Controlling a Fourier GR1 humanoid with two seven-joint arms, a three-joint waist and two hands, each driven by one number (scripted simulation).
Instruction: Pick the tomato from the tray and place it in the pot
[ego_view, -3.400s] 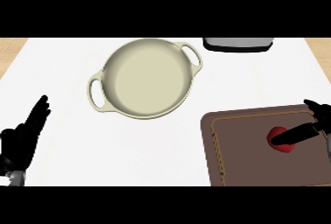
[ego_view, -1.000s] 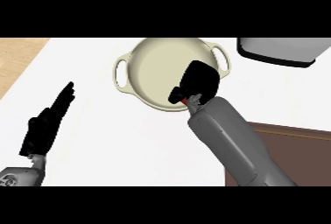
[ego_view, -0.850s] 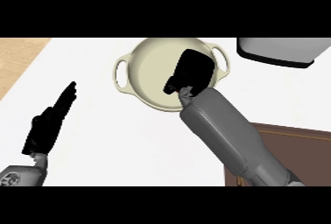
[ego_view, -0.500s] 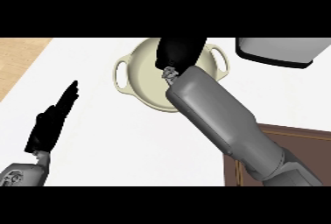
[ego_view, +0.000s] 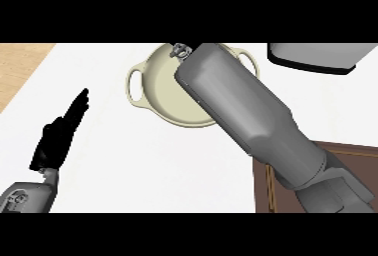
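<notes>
Two forearms: both grey; one comes in at the near left corner, the other runs from the near right up across the middle of the view.
Left hand (ego_view: 60, 137): black, at the left side of the white counter (ego_view: 148, 165), fingers straight and together, pointing away toward the far side, touching nothing; it is resting.
Right forearm (ego_view: 247, 120): lies diagonally over the pot, its wrist end reaching the far edge of the view above the pot's far rim.
Right hand: out past the far edge of the view, so whether its fingers are wide, narrow or holding something cannot be told.
Pot (ego_view: 159, 97): cream, round, with a loop handle on its left side and another at its far right; it stands on the counter at the far middle, and the forearm covers much of its bowl.
Tomato: cannot be seen; the visible left part of the pot's inside is plain cream, the rest is hidden under the forearm.
Tray (ego_view: 266, 187): dark brown with a thin pale line inside its edge, at the near right, mostly hidden by the forearm.
Grey and black appliance (ego_view: 317, 57): far right corner, apart from the pot.
Wooden surface (ego_view: 18, 62): light brown strip at the far left beside the counter.
</notes>
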